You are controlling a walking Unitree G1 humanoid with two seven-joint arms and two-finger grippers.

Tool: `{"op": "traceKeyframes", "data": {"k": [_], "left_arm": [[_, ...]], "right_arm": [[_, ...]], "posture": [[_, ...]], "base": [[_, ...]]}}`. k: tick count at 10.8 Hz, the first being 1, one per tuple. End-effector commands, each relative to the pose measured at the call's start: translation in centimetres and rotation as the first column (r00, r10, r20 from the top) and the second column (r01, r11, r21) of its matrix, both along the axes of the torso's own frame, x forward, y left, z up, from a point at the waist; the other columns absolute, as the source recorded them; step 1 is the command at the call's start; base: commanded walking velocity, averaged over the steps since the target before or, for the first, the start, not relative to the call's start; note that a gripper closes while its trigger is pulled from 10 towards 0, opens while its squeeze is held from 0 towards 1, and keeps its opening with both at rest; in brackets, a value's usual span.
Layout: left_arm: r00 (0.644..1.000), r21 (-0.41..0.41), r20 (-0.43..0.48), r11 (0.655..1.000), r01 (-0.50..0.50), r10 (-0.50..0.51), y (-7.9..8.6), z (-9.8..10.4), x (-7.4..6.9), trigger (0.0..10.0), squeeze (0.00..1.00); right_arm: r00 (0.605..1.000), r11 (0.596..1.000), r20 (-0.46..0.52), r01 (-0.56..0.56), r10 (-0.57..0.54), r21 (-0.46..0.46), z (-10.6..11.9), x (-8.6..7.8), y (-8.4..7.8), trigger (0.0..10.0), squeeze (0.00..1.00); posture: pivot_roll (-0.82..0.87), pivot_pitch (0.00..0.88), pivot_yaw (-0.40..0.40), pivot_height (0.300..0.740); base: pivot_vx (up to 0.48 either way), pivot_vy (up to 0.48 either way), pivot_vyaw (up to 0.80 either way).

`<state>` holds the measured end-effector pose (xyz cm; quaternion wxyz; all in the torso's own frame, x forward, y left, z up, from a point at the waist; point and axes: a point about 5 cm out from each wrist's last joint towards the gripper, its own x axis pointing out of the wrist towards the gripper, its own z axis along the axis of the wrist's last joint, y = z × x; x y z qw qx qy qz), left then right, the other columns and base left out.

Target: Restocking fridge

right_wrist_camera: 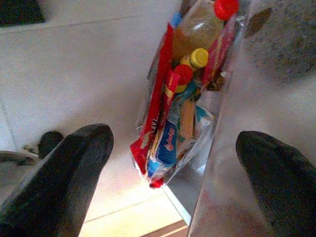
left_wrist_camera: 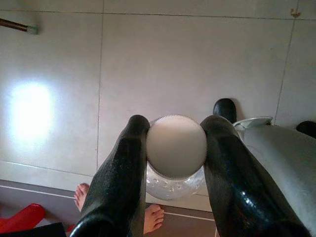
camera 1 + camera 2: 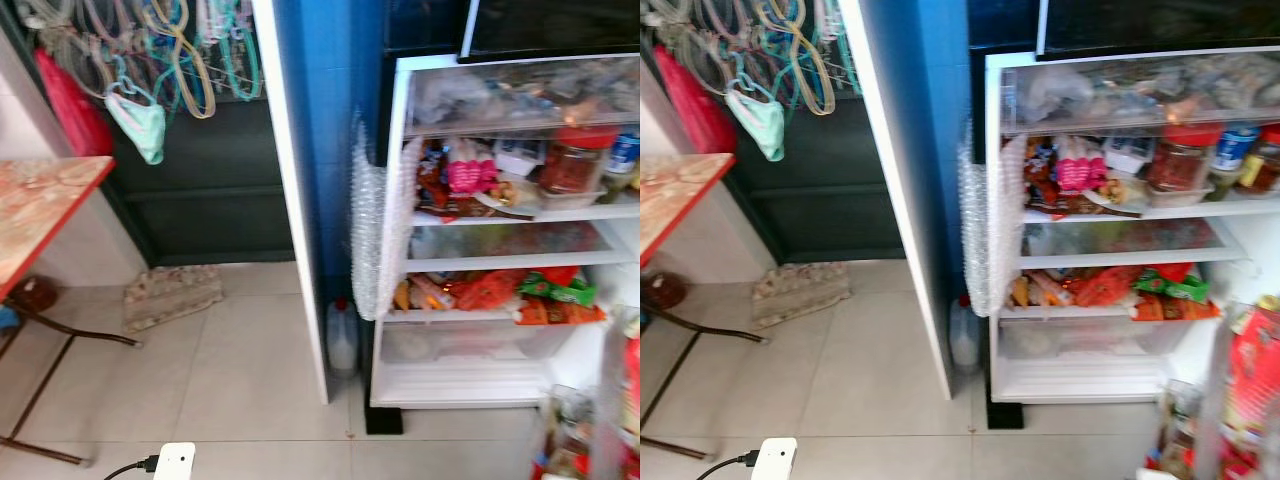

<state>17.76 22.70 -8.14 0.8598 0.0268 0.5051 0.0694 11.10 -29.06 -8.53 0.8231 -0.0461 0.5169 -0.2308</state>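
The fridge [image 3: 395,250] stands open at the right, its shelves crowded with jars, red packets and bags. A red-lidded jar [image 3: 575,160] sits on the upper shelf. My left gripper [image 2: 176,123] is shut on a clear jar with a round white lid [image 2: 176,145], held over the tiled floor. My right gripper [image 1: 175,140] is open above the fridge door's shelf [image 1: 224,113], which holds bottles with red and yellow caps [image 1: 200,57] and snack packets [image 1: 165,143]. That door shelf [image 3: 1215,400] shows at the lower right in the eye views.
A red-topped folding table [image 3: 40,200] stands at the left, with hangers [image 3: 150,50] above and a mat [image 3: 170,295] on the floor. A plastic bottle [image 3: 342,340] and bubble wrap [image 3: 368,230] sit beside the fridge. A person's bare feet [image 2: 153,217] are close by.
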Motion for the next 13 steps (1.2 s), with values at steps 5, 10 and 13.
{"op": "traceKeyframes", "data": {"k": [5, 10, 13], "left_arm": [[1.0, 0.005, -0.007, 1.0, 0.01, -0.01, 0.6, 0.0, -0.3, 10.0, 0.0], [1.0, 0.012, -0.008, 1.0, 0.02, -0.02, 0.7, 0.1, -0.2, 10.0, 0.0], [1.0, 0.017, -0.006, 0.999, 0.029, -0.029, 0.8, 0.1, -0.2, 10.0, 0.0]], "right_arm": [[0.99, 0.982, 0.017, 0.142, -0.141, -0.125, 1.7, -2.3, -4.7, 10.0, 0.0], [0.997, 0.995, 0.066, -0.053, 0.047, 0.082, 0.1, 1.7, 1.2, 10.0, 0.0], [0.982, 0.956, 0.096, -0.179, 0.16, 0.233, -0.8, 3.2, 5.9, 10.0, 0.0]], "posture": [[-0.07, 0.0, 0.059, 0.74], [-0.07, 0.0, 0.065, 0.74], [-0.07, 0.0, 0.068, 0.74]], "base": [[0.0, 0.0, 0.0], [0.0, 0.0, 0.0], [0.0, 0.0, 0.0]]}}
